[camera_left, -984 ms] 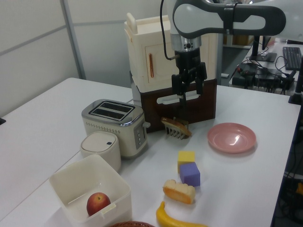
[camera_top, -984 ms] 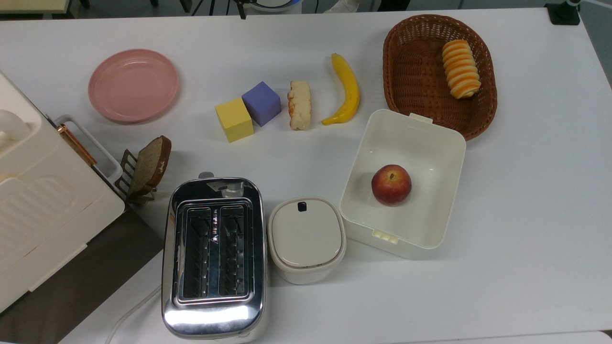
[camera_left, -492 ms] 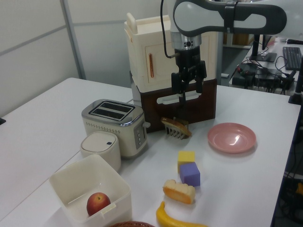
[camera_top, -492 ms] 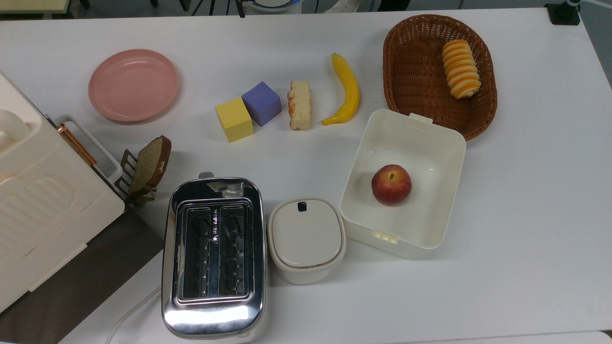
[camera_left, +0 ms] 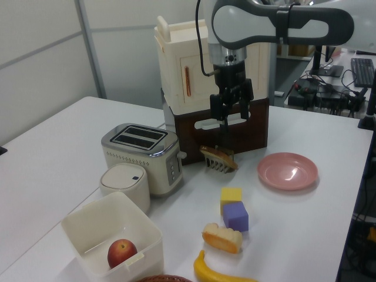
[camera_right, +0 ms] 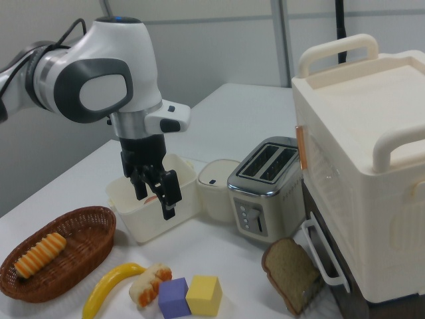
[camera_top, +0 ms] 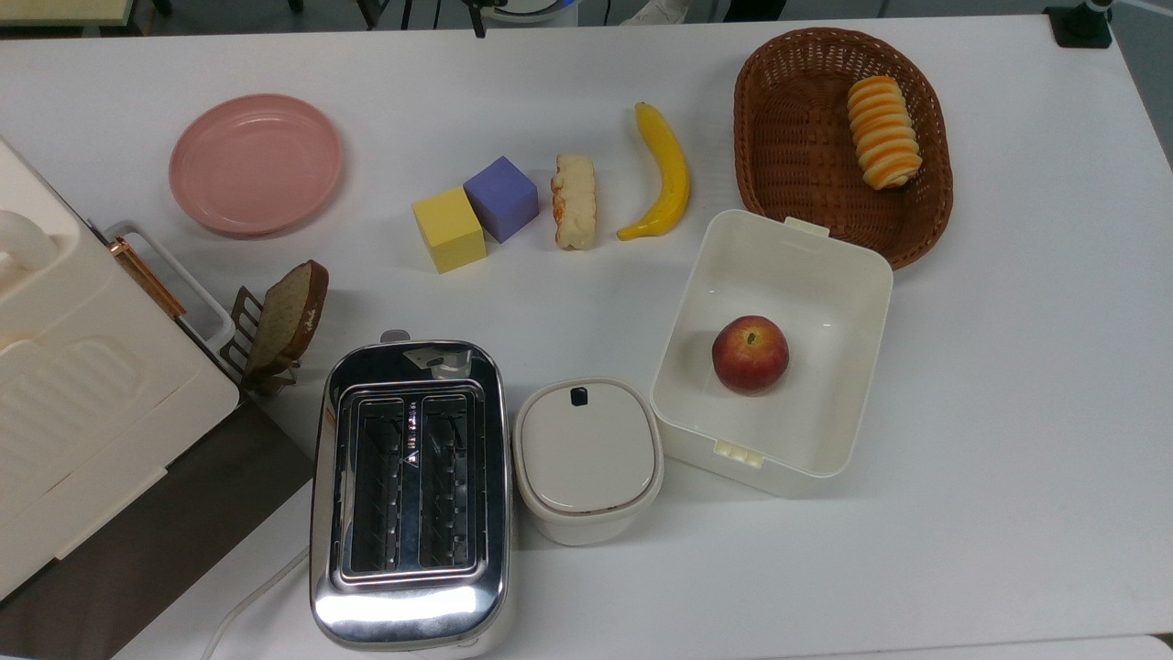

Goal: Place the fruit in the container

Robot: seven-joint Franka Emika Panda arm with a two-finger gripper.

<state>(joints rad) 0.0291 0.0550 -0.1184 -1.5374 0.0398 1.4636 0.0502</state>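
We see the claw (camera_right: 154, 196) hanging above the bench (camera_top: 1008, 412) in the right view, its two fingers apart and holding nothing; in the left view the claw (camera_left: 229, 110) hangs in front of the cream cabinet (camera_left: 182, 70), above the bread slice in its small rack (camera_left: 218, 158). The right view sets the claw in front of the container (camera_right: 136, 219), hiding part of its inside. The top view lays that inside open: the container (camera_top: 857, 302) holds one red apple (camera_top: 750, 354), and the left view shows the same apple (camera_left: 121, 253) low in the box.

Taking the container as our landmark in the top view, the banana (camera_top: 666, 174) lies on the bench just beside its upper left corner, outside it, not touching. The wicker basket (camera_top: 788, 147) touches the container's upper edge and holds the striped bread roll (camera_top: 882, 130). The white lidded pot (camera_top: 586, 458) stands against the container's lower left side, with the toaster (camera_top: 410, 495) beyond it. Further to the top view's left of the banana lie a pastry piece (camera_top: 575, 200), a purple cube (camera_top: 500, 197), a yellow cube (camera_top: 448, 229) and a bare pink plate (camera_top: 255, 163).
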